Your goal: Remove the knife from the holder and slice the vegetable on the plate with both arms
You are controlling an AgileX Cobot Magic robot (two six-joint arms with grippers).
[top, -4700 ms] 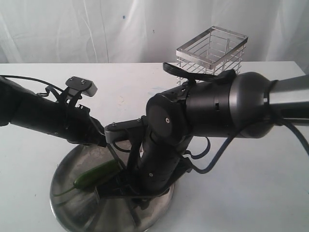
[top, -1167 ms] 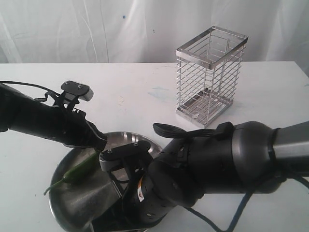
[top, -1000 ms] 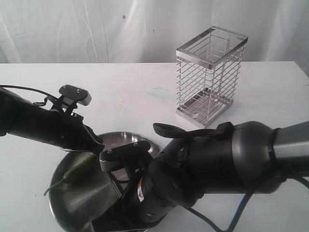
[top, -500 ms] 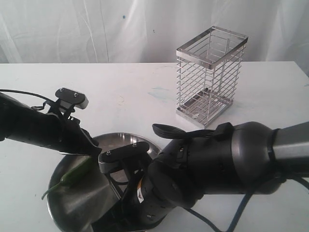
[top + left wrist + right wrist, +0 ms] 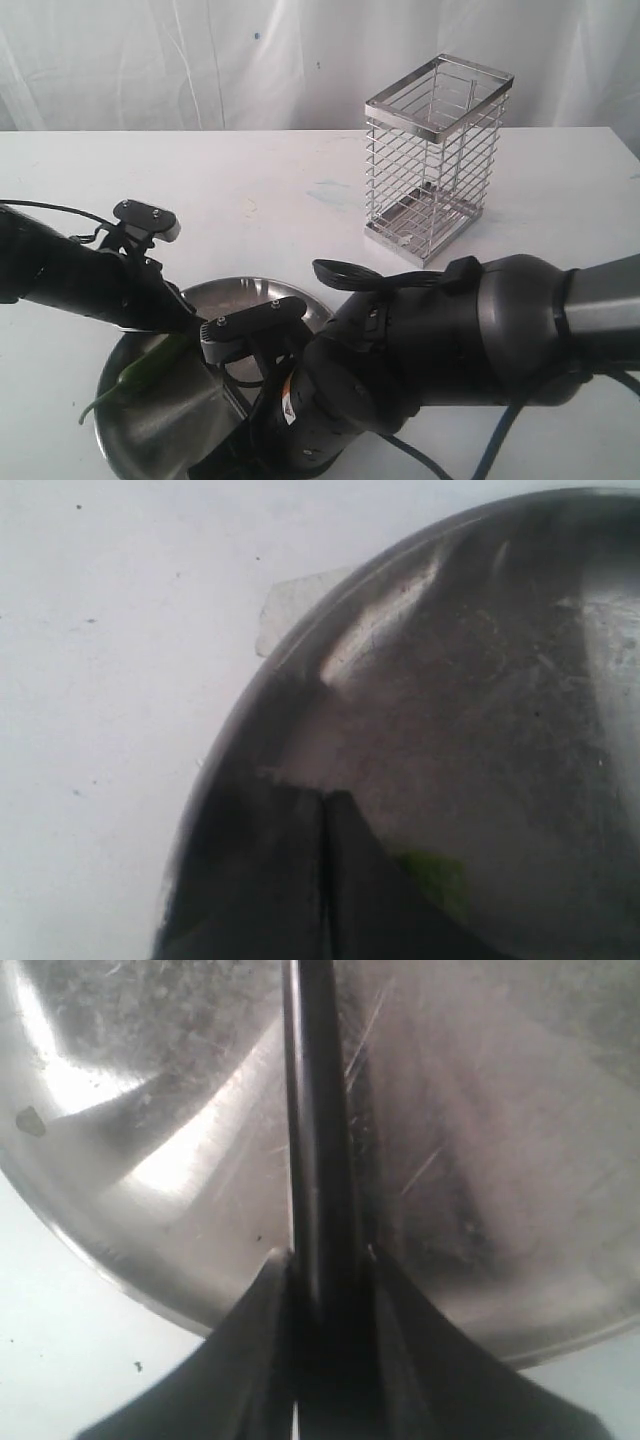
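1. The knife (image 5: pixel 314 1110) is being gripped by the right gripper (image 5: pixel 322 1260). Its jaws are closing on the dark shaft, and the knife is reaching out from them low over the plate (image 5: pixel 150 1190).
2. The left gripper (image 5: pixel 322 802) is working with its fingers pressed almost together. It is sitting over the plate on the far side from the knife, with the vegetable (image 5: pixel 437 875) showing green just beside its tips. Whether it is touching the vegetable, I cannot tell.
3. To slice well, the blade is going to need to come across to the vegetable (image 5: pixel 140 368). The vegetable is lying off to the knife's left-arm side and is not showing next to the blade in the right wrist view.
4. The almost closed left fingers are probably best used pinning the thick end down, so the cut is going crosswise near the free end, clear of those fingers.
5. Pressing straight down is looking wiser than sawing, since the glossy skin and shiny plate are likely to let the vegetable skid.
6. The plate is holding only the vegetable, seemingly whole, with no slices showing.
7. The holder (image 5: pixel 437 160) is standing upright and empty, well apart from the knife and beyond the right arm (image 5: pixel 450 340).
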